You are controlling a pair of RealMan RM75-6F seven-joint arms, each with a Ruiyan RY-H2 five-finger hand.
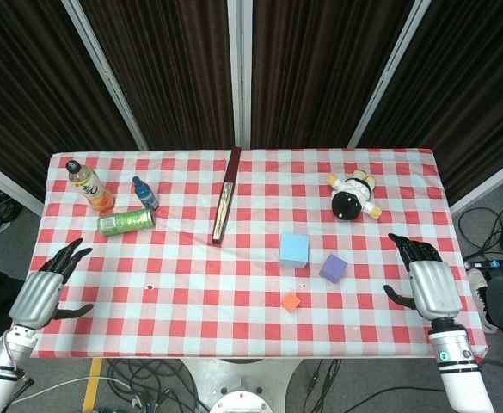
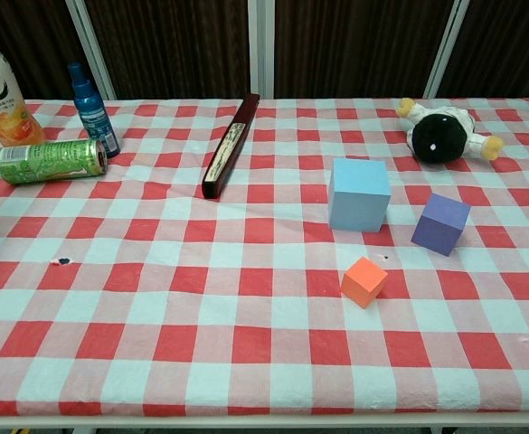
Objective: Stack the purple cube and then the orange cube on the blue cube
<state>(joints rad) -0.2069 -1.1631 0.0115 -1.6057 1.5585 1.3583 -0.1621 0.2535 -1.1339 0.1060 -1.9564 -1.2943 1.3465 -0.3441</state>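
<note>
The blue cube [image 1: 293, 249] [image 2: 359, 193] stands on the checked cloth [image 1: 191, 284] [image 2: 201, 307] right of the table's middle, with nothing on top of it. The purple cube [image 1: 333, 268] [image 2: 440, 223] sits just right of it and a little nearer the robot, apart from it. The orange cube [image 1: 291, 301] [image 2: 364, 281], the smallest, lies nearer the robot than the blue cube, apart from both. The right hand [image 1: 425, 280] hovers right of the purple cube near the table edge, fingers spread, holding nothing. The left hand [image 1: 49, 288] is far left of the blue cube, fingers likewise apart and empty. Beyond the blue cube lie a plush toy [image 1: 352, 195] [image 2: 440, 131] and a dark flat case [image 1: 226, 205] [image 2: 231, 145]; far left are a green can [image 1: 125, 221] [image 2: 51, 161] and two bottles [image 1: 144, 193] [image 2: 93, 108].
</note>
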